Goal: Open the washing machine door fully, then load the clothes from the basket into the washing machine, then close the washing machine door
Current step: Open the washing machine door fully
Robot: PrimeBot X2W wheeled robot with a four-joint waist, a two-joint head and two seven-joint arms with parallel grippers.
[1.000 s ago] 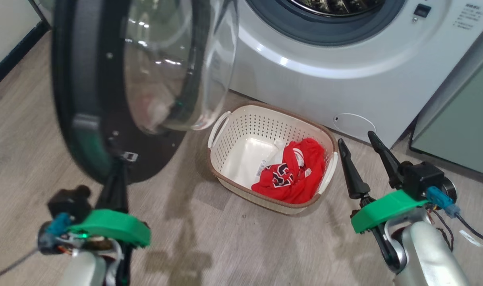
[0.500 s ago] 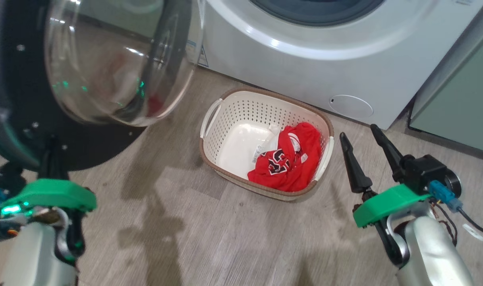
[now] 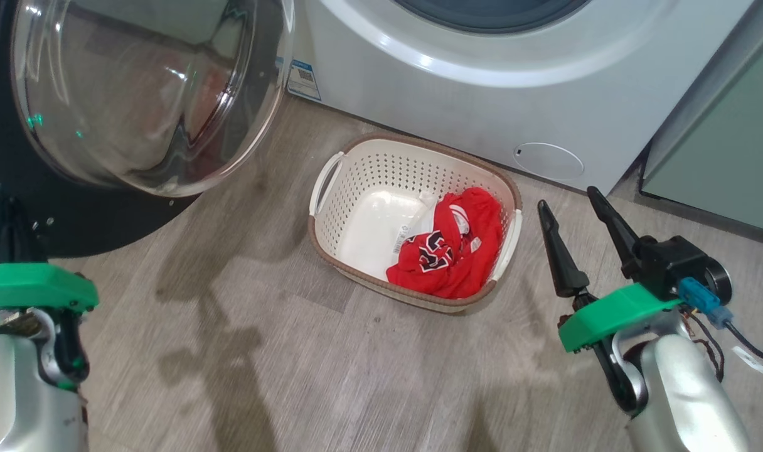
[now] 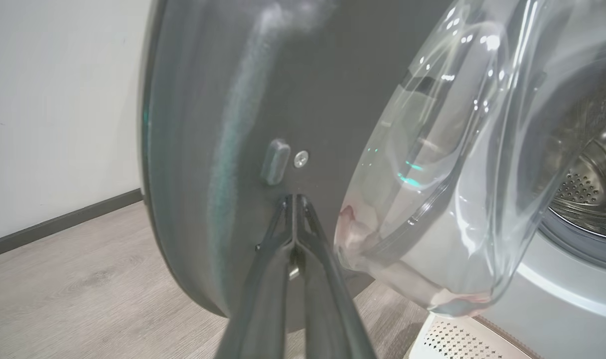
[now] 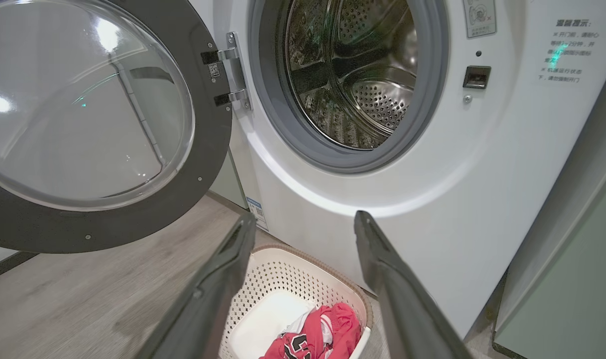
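A: Washing machine door [image 5: 208, 164]?
B: Swung wide, out to the left of the washing machine [image 5: 457, 164], clear of the drum mouth.
A: Left gripper [image 4: 294, 199]?
B: Clenched tight with nothing between the fingers [image 4: 268, 279] — tips right at the door's dark inner rim, just below a small screw [image 4: 301, 159].
A: Right gripper [image 3: 565, 198]?
B: Spread wide and empty, hovering just right of the basket [image 3: 381, 176].
A: Clothes [image 3: 457, 251]?
B: Bunched red in the basket's right end, down on the floor [image 3: 293, 351] before the washing machine — not yet loaded.
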